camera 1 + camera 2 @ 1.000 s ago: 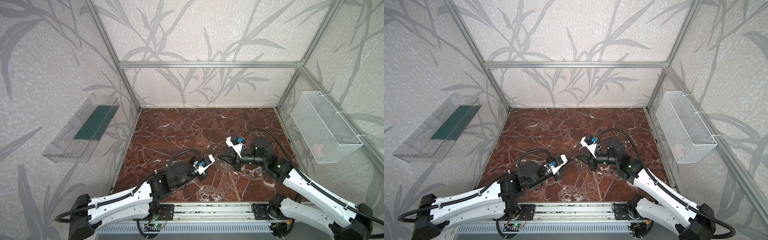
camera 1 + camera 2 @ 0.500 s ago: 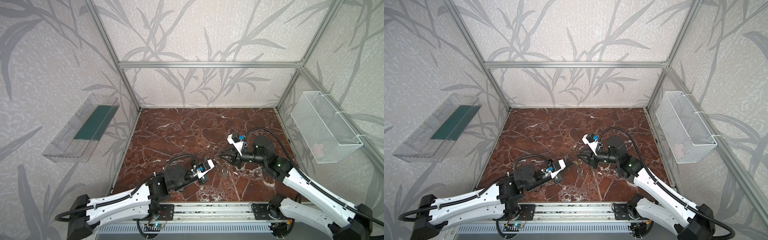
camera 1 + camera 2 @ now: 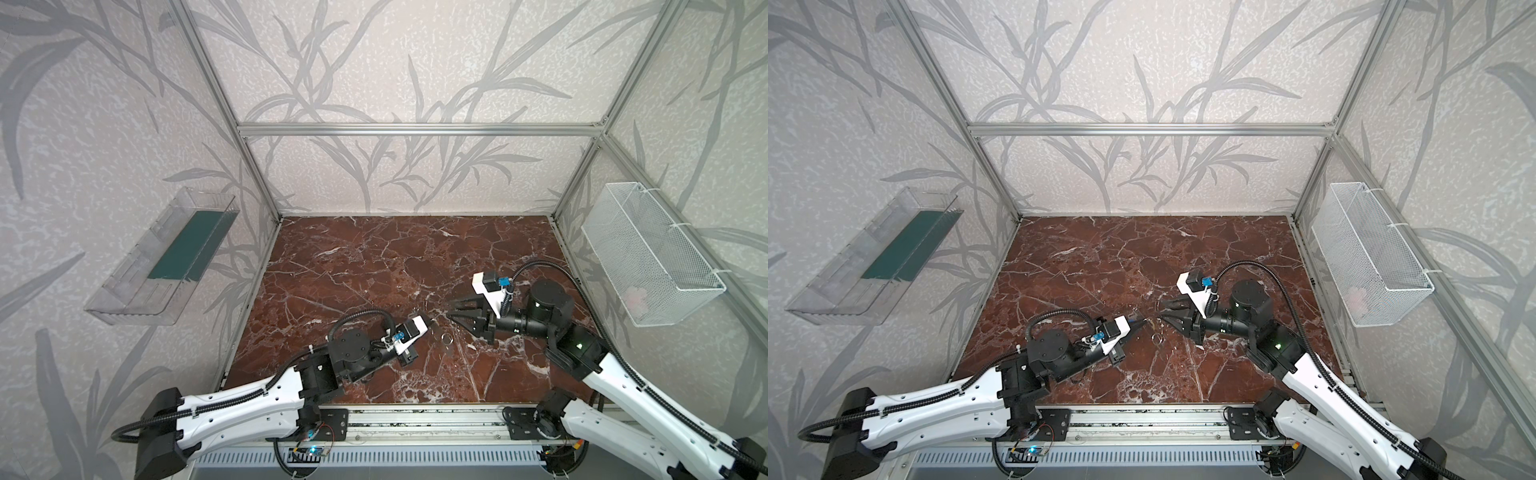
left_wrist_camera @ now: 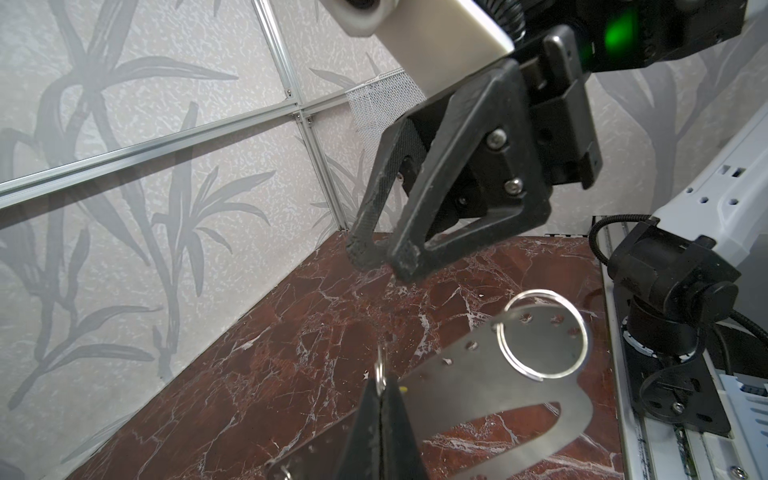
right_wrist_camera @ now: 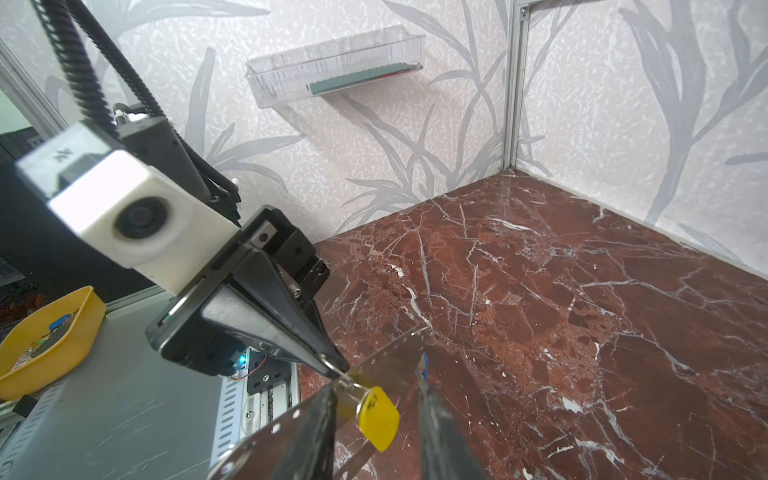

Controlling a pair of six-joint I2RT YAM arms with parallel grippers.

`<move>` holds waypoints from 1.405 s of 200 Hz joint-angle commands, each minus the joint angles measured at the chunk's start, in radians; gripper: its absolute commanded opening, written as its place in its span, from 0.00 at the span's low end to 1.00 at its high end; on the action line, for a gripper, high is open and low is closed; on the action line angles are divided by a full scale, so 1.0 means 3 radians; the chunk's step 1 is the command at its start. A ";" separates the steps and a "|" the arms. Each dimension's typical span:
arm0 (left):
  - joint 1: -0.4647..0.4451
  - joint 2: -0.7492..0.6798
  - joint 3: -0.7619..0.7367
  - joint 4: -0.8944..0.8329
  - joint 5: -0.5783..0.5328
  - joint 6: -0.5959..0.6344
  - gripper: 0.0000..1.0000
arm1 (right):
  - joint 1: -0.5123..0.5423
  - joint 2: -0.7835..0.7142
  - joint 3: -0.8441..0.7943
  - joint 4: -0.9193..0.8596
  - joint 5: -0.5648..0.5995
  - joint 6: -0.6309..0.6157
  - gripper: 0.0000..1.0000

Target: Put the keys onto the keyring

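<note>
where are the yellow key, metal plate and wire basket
yellow key (image 5: 379, 417), right wrist view, plastic tag
metal plate (image 4: 457, 386), left wrist view, flat face
wire basket (image 3: 640, 257), a top view, mesh side

Soft, even light fills the box with only faint shadows, the shiny red-brown marble bench (image 3: 374, 266) shows small white gleams, and in the wrist views the close-up black left gripper (image 4: 381, 386) looks blurry while a small green light (image 4: 619, 29) glows fuzzy.
</note>
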 commanded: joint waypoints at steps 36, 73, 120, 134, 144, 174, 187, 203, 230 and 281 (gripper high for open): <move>0.0015 0.0062 -0.0080 0.0347 -0.0173 0.0022 0.00 | 0.0003 0.0080 0.0075 -0.0104 -0.0422 -0.0070 0.36; 0.0029 0.0169 -0.0048 0.0363 -0.0178 -0.0019 0.00 | 0.0066 0.0139 0.0045 -0.0085 -0.0541 -0.0106 0.35; 0.0049 0.0281 0.0012 0.0384 -0.0237 -0.0061 0.00 | 0.0197 0.0218 0.0075 -0.0255 -0.0578 -0.0253 0.29; 0.0059 0.0293 0.0027 0.0387 -0.0262 -0.0076 0.00 | 0.0247 0.0254 0.0080 -0.0298 -0.0552 -0.0290 0.27; 0.0062 0.0294 0.0041 0.0383 -0.0270 -0.0086 0.00 | 0.0288 0.0287 0.0085 -0.0320 -0.0532 -0.0321 0.24; 0.0073 0.0280 0.0050 0.0390 -0.0273 -0.0102 0.00 | 0.0391 0.0362 0.0085 -0.0303 -0.0534 -0.0354 0.21; 0.0089 0.0264 0.0028 0.0431 -0.0261 -0.0116 0.00 | 0.0427 0.0392 0.0075 -0.0217 -0.0599 -0.0327 0.20; 0.0113 0.0229 -0.0009 0.0467 -0.0184 -0.0144 0.00 | 0.0436 0.0416 0.0065 -0.0072 -0.0679 -0.0275 0.20; 0.0221 0.0122 -0.0079 0.0468 0.0068 -0.0231 0.00 | 0.0436 0.0408 0.0084 0.0050 -0.0685 -0.0242 0.21; 0.0665 -0.0108 -0.0114 0.0317 0.0846 -0.0542 0.00 | 0.0436 0.0434 0.0137 0.0219 -0.0541 -0.0183 0.25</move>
